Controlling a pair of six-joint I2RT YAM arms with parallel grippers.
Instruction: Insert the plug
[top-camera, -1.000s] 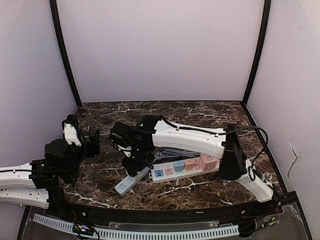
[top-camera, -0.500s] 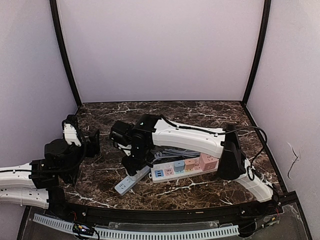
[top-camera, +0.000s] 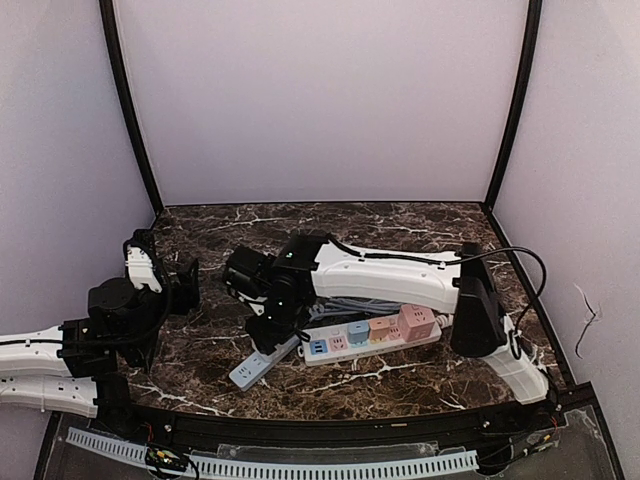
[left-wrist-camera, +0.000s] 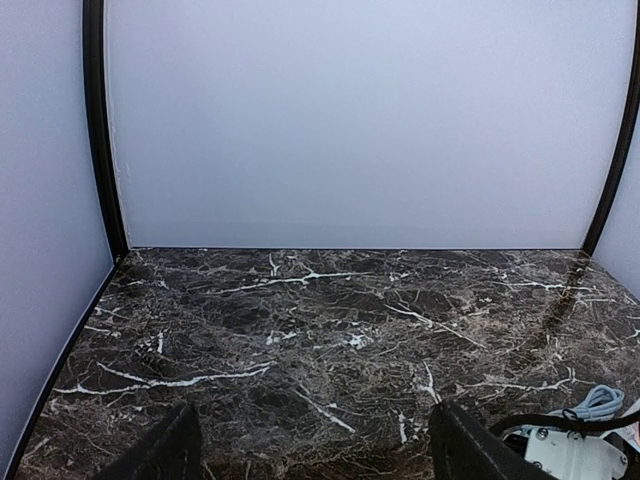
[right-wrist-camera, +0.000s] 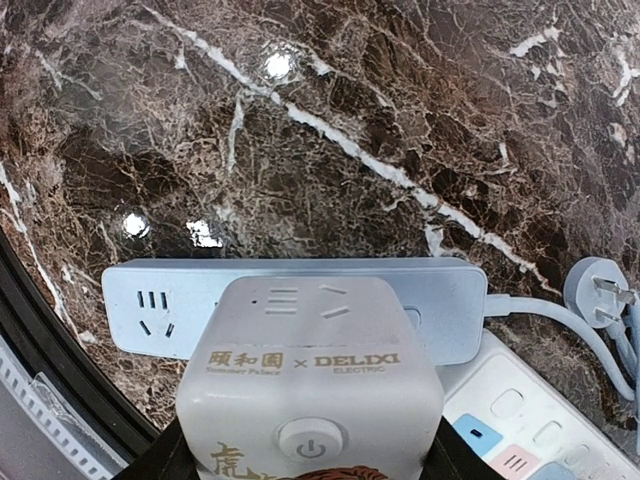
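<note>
two power strips lie on the marble table (top-camera: 400, 225): a white strip (top-camera: 372, 333) beside the fingers of the right gripper (right-wrist-camera: 308, 465), a pale blue strip (right-wrist-camera: 440, 300) just beyond them. this gripper clamps the white cube plug (right-wrist-camera: 310, 370) between part-open fingers. left gripper (left-wrist-camera: 315, 450) stands wide, empty.

Short power strip (top-camera: 262, 365) lay slantwise near-centre on the table (top-camera: 420, 225), long power strip (top-camera: 372, 335) just right of it, cube adapter (right-wrist-camera: 310, 390) over the short one's middle, coiled cable (top-camera: 345, 305) behind the long one.
</note>
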